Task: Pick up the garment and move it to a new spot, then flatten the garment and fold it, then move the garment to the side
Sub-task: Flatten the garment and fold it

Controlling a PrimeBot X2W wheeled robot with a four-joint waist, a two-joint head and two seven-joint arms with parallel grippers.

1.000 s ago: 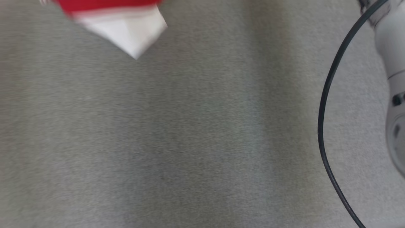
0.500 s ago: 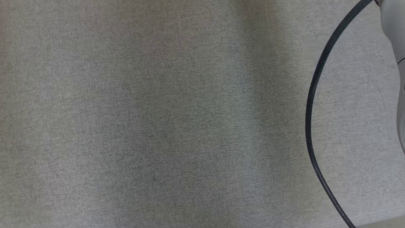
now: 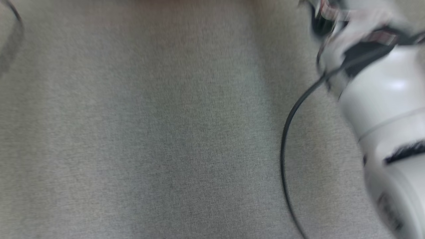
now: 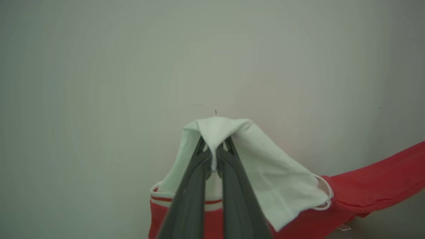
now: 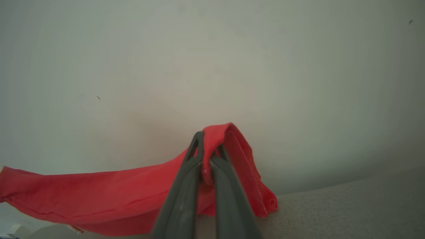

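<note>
The garment is red with a white part and a red-and-white striped band. In the left wrist view my left gripper [image 4: 214, 157] is shut on its white corner [image 4: 265, 172], and the red cloth [image 4: 375, 186] stretches away to the right. In the right wrist view my right gripper [image 5: 207, 156] is shut on a red fold [image 5: 229, 139], with the red cloth [image 5: 99, 192] hanging in a sagging band to the left. The garment hangs between the two grippers above the grey surface. In the head view my pale right forearm [image 3: 382, 99] stands blurred at the right.
A grey fabric surface [image 3: 166, 132] spreads across the head view. A black cable [image 3: 285, 139] loops along my right arm, and another dark cable [image 3: 15, 30] shows at the top left. A plain pale wall [image 4: 132, 66] lies behind the garment in both wrist views.
The head camera has shifted: the red and white cloth at the top left has slid out of its picture. My right forearm now looms larger and further in from the right.
</note>
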